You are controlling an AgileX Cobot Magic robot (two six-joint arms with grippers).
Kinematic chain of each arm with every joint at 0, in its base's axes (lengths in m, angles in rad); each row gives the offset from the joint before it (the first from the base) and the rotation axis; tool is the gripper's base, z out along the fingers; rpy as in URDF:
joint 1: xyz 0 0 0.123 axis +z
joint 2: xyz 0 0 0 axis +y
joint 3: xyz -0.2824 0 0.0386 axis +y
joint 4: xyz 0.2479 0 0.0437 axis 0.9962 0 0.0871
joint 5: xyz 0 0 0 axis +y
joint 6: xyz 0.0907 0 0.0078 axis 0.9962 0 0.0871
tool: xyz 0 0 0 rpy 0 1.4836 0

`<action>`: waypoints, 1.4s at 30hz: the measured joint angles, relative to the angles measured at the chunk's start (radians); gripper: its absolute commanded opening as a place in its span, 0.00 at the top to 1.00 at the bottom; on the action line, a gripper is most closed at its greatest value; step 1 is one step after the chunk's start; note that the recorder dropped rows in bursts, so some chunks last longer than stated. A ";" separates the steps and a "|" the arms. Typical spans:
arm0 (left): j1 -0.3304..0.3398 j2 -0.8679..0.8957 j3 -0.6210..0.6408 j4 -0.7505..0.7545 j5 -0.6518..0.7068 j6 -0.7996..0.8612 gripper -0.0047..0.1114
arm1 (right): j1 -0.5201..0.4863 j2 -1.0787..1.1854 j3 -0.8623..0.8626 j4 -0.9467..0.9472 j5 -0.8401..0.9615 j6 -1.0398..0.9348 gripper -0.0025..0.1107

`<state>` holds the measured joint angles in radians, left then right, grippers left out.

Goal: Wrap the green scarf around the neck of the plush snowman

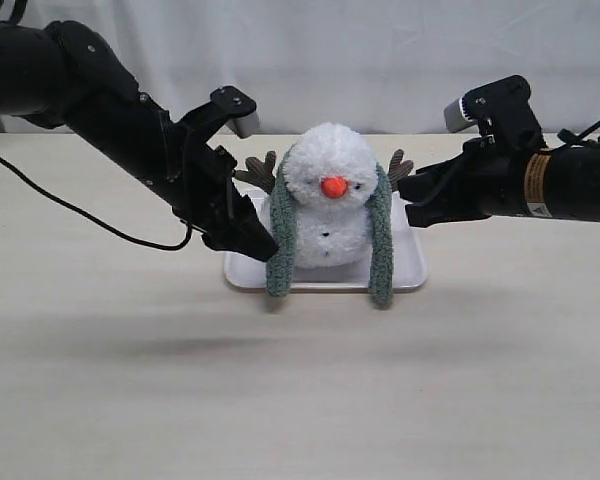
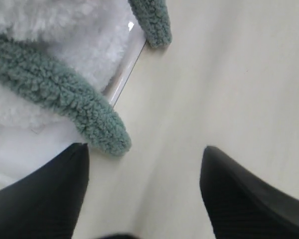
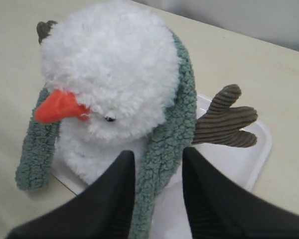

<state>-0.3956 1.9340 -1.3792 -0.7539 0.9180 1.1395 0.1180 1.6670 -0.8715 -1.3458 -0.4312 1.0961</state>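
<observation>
The plush snowman (image 1: 330, 175) stands upright on a white tray (image 1: 408, 272). The green scarf (image 1: 381, 250) runs behind its neck, and both ends hang down the front onto the tray's front edge. My left gripper (image 1: 258, 243) is low beside the scarf's left end (image 1: 280, 265). In the left wrist view this gripper (image 2: 145, 148) is open and empty, and the scarf end (image 2: 102, 127) lies just past one fingertip. My right gripper (image 1: 408, 200) is at the snowman's right side. Its jaws (image 3: 158, 152) are slightly open, just short of the hanging scarf strip (image 3: 172, 134).
Brown twig arms (image 1: 400, 168) stick out on both sides of the snowman; one (image 3: 224, 122) lies just beyond my right fingers. The tray rim (image 2: 125, 73) sits on a pale wooden table (image 1: 300, 400). A white curtain (image 1: 360, 50) hangs behind.
</observation>
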 measured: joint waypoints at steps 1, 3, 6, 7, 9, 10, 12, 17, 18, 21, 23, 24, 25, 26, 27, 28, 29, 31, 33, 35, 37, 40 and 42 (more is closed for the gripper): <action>0.000 -0.009 0.000 0.000 0.000 -0.003 0.44 | 0.000 0.000 0.000 0.008 0.000 0.000 0.66; 0.000 -0.023 0.000 0.000 -0.006 -0.010 0.45 | 0.000 0.004 0.000 0.040 0.004 0.000 0.66; 0.000 -0.036 0.000 -0.005 -0.027 -0.014 0.56 | 0.000 0.036 -0.022 0.102 0.033 -0.002 0.71; 0.000 -0.038 0.000 -0.005 -0.031 -0.014 0.61 | 0.000 0.054 -0.034 0.124 0.055 -0.004 0.73; 0.000 -0.038 0.000 -0.005 -0.039 -0.014 0.69 | 0.000 0.096 -0.057 0.150 0.088 -0.012 0.82; 0.000 -0.038 0.000 -0.005 -0.044 -0.014 0.73 | 0.000 0.119 -0.069 0.159 0.097 -0.019 0.86; 0.000 -0.038 0.000 -0.005 -0.057 -0.014 0.81 | 0.000 0.159 -0.091 0.169 0.085 -0.049 0.94; 0.000 -0.040 0.028 0.026 -0.190 -0.014 0.95 | 0.002 0.227 -0.155 0.174 0.003 -0.099 0.94; 0.000 -0.040 0.045 0.042 -0.233 -0.014 0.96 | 0.002 0.234 -0.168 0.174 0.003 -0.110 0.94; 0.000 -0.038 0.106 0.082 -0.406 -0.014 0.96 | 0.002 0.237 -0.190 0.199 0.007 -0.164 0.94; 0.000 -0.038 0.118 0.088 -0.470 -0.014 0.96 | 0.002 0.243 -0.196 0.282 0.021 -0.245 0.94; 0.000 -0.037 0.120 0.088 -0.482 -0.014 0.96 | 0.002 0.248 -0.197 0.309 0.024 -0.266 0.94; 0.000 -0.030 0.120 0.088 -0.495 -0.014 0.96 | 0.002 0.268 -0.199 0.340 0.026 -0.288 0.94; 0.000 -0.023 0.120 0.088 -0.498 -0.014 0.96 | 0.002 0.281 -0.199 0.347 0.024 -0.292 0.94; 0.000 -0.005 0.120 0.088 -0.510 -0.014 0.96 | 0.002 0.302 -0.199 0.347 0.010 -0.287 0.94; 0.000 0.015 0.120 0.088 -0.528 -0.014 0.96 | 0.002 0.309 -0.199 0.325 -0.019 -0.264 0.94; 0.000 0.027 0.120 0.088 -0.538 -0.014 0.96 | 0.002 0.309 -0.199 0.305 -0.038 -0.242 0.94; 0.000 0.050 0.120 0.088 -0.558 -0.014 0.96 | 0.002 0.309 -0.199 0.214 -0.094 -0.158 0.94; 0.000 0.054 0.120 0.088 -0.569 -0.014 0.96 | 0.002 0.309 -0.199 0.112 -0.121 -0.074 0.94; 0.000 0.054 0.120 0.078 -0.577 -0.012 0.96 | 0.002 0.309 -0.192 0.051 -0.128 -0.028 0.94; 0.000 0.054 0.120 0.073 -0.577 -0.012 0.96 | 0.002 0.311 -0.187 0.030 -0.128 -0.014 0.94; 0.000 0.054 0.120 0.060 -0.584 -0.010 0.96 | 0.002 0.311 -0.185 0.025 -0.130 -0.011 0.94; 0.000 0.055 0.120 0.024 -0.600 0.010 0.96 | 0.002 0.306 -0.185 0.023 -0.130 -0.009 0.94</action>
<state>-0.3956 1.9889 -1.2591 -0.7300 0.3181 1.1492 0.1196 1.9734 -1.0569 -1.3226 -0.5607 1.0875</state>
